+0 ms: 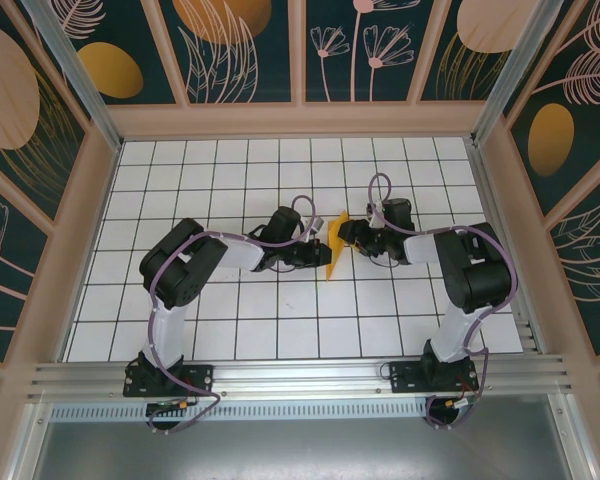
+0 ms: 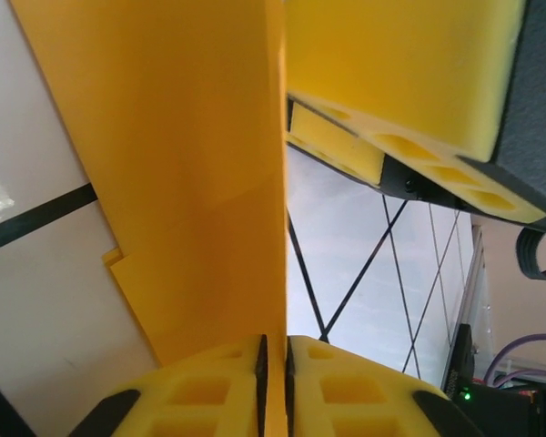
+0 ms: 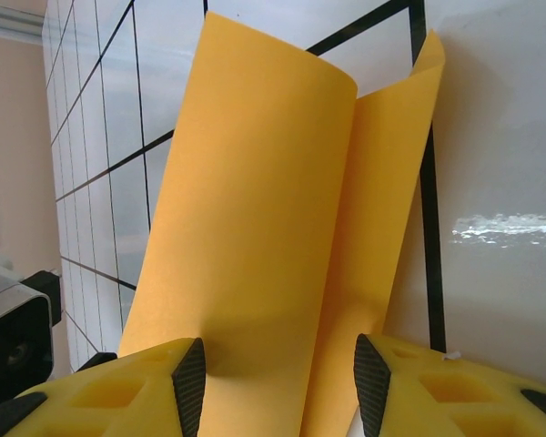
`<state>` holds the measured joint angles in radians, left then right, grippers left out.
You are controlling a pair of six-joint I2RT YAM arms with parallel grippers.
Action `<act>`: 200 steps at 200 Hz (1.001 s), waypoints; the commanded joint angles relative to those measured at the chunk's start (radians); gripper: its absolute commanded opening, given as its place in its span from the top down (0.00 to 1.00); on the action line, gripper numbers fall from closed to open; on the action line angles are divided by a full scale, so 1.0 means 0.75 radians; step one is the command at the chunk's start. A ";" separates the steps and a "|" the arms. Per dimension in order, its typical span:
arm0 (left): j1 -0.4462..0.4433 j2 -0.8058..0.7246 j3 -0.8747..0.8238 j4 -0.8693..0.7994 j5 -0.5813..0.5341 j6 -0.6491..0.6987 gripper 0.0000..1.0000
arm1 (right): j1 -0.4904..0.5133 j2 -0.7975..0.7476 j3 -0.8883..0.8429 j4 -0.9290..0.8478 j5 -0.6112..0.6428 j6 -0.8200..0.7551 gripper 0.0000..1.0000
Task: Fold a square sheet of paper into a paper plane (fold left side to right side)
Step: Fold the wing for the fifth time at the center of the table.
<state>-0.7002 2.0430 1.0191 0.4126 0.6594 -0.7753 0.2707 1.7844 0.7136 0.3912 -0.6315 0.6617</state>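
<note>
The square sheet of paper point(image 1: 336, 242) is bright orange and stands on edge above the white tiles mid-table, bent over on itself into two layers. My left gripper point(image 1: 323, 251) is slightly open around its edge; in the left wrist view the yellow pads point(image 2: 209, 391) stand slightly apart with the sheet's edge between them. My right gripper point(image 1: 347, 232) faces it from the right and is half open. In the right wrist view the curved sheet point(image 3: 264, 228) passes between its spread fingers point(image 3: 189, 373), and I cannot tell if they touch it. The right gripper's yellow finger point(image 2: 409, 73) hangs just past the paper.
The table point(image 1: 230, 320) is white tiles with black grid lines, boxed in by wooden walls point(image 1: 90, 230). Both arms reach in toward the middle, wrists nearly meeting. An aluminium rail point(image 1: 300, 375) runs along the near edge.
</note>
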 commanded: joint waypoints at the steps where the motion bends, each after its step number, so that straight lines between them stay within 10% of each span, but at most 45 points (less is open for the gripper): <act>1: 0.011 -0.038 0.021 -0.061 -0.030 0.044 0.78 | 0.019 0.108 -0.005 -0.083 0.109 -0.027 0.50; 128: 0.051 -0.120 0.108 -0.245 -0.110 0.144 0.50 | 0.018 0.109 -0.013 -0.082 0.112 -0.031 0.50; 200: 0.076 -0.062 0.208 -0.305 -0.114 0.187 0.72 | 0.018 0.107 -0.013 -0.098 0.112 -0.043 0.50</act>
<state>-0.6525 1.9831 1.1366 0.2119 0.5709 -0.6621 0.2703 1.7859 0.7139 0.3908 -0.6319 0.6613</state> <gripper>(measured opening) 0.309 0.495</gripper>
